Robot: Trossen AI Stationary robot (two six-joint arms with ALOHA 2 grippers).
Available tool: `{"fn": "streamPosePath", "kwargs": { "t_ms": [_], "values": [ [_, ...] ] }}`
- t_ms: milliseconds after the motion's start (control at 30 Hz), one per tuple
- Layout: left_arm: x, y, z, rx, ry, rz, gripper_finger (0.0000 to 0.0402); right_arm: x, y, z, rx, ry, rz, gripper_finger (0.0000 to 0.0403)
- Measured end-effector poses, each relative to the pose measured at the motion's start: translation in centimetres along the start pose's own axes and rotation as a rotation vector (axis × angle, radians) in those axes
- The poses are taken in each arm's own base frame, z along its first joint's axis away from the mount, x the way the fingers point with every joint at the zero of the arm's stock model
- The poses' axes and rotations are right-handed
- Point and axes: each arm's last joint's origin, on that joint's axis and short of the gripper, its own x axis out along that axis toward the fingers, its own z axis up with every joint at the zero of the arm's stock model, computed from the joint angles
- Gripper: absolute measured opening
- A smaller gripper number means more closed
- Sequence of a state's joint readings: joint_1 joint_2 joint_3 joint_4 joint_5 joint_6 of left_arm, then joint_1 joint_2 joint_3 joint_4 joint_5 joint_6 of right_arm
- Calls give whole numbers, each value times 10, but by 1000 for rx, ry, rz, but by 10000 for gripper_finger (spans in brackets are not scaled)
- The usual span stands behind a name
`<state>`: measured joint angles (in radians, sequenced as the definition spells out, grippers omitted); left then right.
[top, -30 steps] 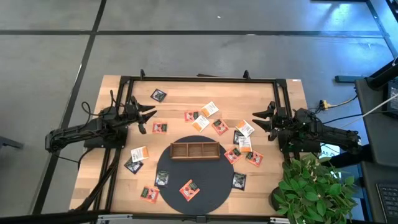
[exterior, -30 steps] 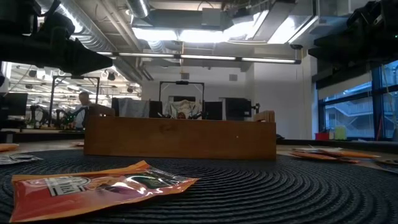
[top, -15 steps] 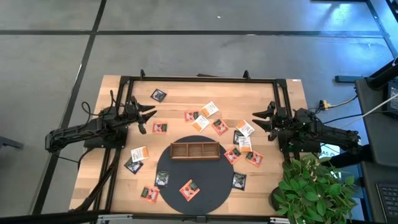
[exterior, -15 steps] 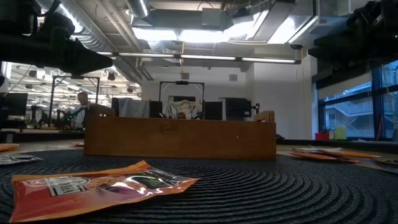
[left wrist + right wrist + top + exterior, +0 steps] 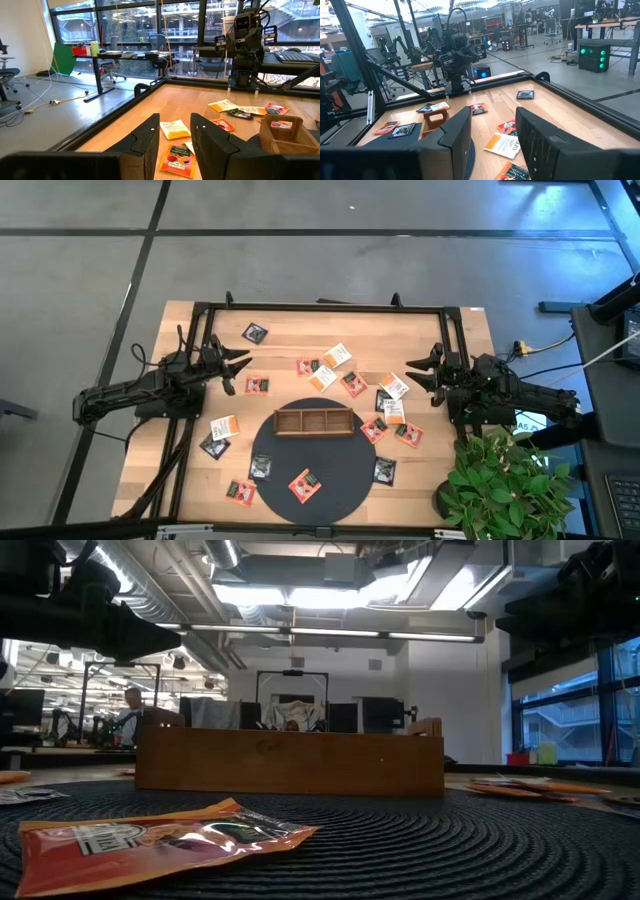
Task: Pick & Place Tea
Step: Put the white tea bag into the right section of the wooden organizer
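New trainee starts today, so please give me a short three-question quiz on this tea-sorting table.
1. True or false: the long brown wooden three-compartment tray rests on the large round dark grey mat.
2. The left gripper holds: A) a sachet B) the tray C) nothing
3. Fill in: the small flat orange-red tea sachet nearest the table's front edge lies on the ____.

Key: 1 true; 2 C; 3 mat
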<state>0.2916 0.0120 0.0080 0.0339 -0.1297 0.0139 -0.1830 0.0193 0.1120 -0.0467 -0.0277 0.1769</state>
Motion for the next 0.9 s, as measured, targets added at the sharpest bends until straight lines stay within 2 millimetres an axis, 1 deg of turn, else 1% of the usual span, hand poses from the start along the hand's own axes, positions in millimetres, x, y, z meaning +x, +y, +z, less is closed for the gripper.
{"fn": "streamPosePath", "kwargs": {
  "t_ms": [267,567,733,900],
  "values": [
    [0,0,0,0,0,0,107,0,0,0,11,0,0,156],
    [0,0,0,0,0,3,107,0,0,-1,182,11,-1,156],
    [0,0,0,0,0,3,107,0,-1,-8,201,73,-20,156],
    [0,0,0,0,0,3,107,0,-4,-21,272,152,-48,156]
  ]
}}
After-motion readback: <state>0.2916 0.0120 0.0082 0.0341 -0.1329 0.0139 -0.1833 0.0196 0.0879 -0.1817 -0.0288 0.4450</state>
